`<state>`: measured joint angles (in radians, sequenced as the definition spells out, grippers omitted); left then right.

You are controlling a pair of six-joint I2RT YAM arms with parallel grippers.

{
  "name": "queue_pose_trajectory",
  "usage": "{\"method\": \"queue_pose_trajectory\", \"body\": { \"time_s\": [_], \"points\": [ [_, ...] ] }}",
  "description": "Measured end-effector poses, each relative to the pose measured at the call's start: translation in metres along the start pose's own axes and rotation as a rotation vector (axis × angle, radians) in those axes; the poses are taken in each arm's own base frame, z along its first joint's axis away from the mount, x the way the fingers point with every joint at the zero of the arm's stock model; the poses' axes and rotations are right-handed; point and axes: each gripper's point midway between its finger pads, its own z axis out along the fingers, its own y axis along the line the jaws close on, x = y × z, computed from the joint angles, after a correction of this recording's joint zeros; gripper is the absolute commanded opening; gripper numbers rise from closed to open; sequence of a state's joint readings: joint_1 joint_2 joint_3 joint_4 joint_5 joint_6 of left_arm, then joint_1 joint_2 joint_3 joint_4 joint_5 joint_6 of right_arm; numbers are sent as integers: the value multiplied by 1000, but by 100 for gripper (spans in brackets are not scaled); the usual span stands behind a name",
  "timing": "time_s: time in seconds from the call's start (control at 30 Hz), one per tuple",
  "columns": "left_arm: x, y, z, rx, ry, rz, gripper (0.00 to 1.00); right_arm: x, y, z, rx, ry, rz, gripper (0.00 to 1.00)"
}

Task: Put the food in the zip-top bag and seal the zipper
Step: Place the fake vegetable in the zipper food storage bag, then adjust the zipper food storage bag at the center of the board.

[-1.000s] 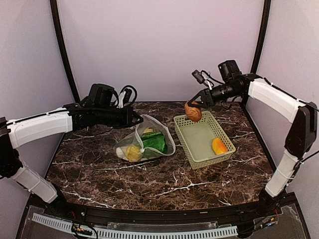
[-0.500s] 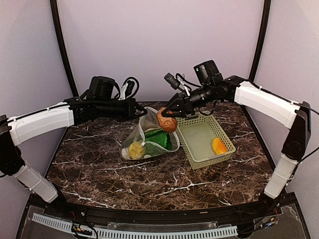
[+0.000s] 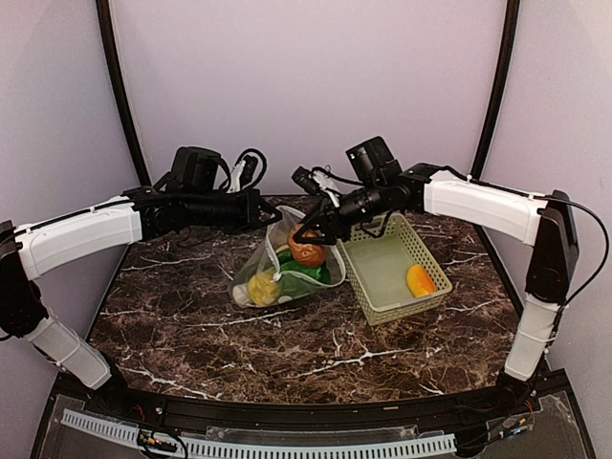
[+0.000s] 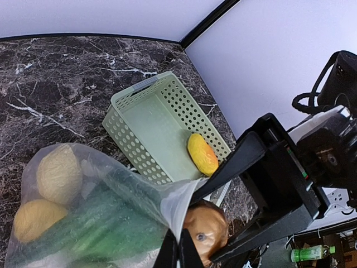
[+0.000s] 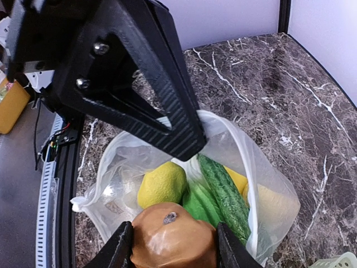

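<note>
1. The table (image 3: 191,335) carries everything; the arms meet over its far middle.
2. The bag (image 5: 268,184) lies on its side left of the basket, its mouth lifted open. A green piece (image 5: 223,190) and yellow pieces (image 5: 162,184) already lie inside. The film looks thin, limp and slick, so it likely collapses once let go. The best hold is the stiffer rim, not the wall. I can pick out the zipper along that rim.
3. The basket (image 3: 356,277) sits just right of the bag.
4. The left gripper (image 3: 268,214) has its jaws pinched together on the bag's upper rim, keeping the mouth up.
5. The right gripper (image 3: 308,237) hangs at the mouth, its jaws closed around the brown piece's sides.
6. The brown piece (image 5: 173,240) hovers over the opening, above the yellow one. It looks light, hard and smooth, so it could roll out if dropped short of the mouth.
7. The orange piece (image 3: 420,279) remains in the basket's right end. It is rounded and probably slippery, so grip it across its narrow middle.
</note>
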<state>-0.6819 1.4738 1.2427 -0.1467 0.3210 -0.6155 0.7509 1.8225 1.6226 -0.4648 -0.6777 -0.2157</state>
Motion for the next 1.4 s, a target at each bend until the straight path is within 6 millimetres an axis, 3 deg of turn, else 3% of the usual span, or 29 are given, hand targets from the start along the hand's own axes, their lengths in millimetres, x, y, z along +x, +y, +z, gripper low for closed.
{"method": "queue_pose_trajectory", "body": {
  "time_s": [0.33,0.6,0.8,0.97,1.13,1.3,1.4],
  "points": [
    [1,1,0,-1,2,-12,1,15,-24,33,56,48,4,40],
    [1,1,0,-2,2,-15,1,11,-18,48,-5,62,11,70],
    [2,2,1,-5,2,-16,1,-4,-9,35,-6,76,-8,69],
    [5,5,2,-12,9,-19,1,-5,-2,1,65,89,-21,60],
    [5,5,1,-11,9,-19,1,23,-14,-42,235,134,-9,51],
    [9,7,0,-15,14,-21,1,77,-37,-40,302,254,81,45],
    [9,6,-1,-14,12,-20,1,102,-40,-34,301,316,131,38]
  ]
}}
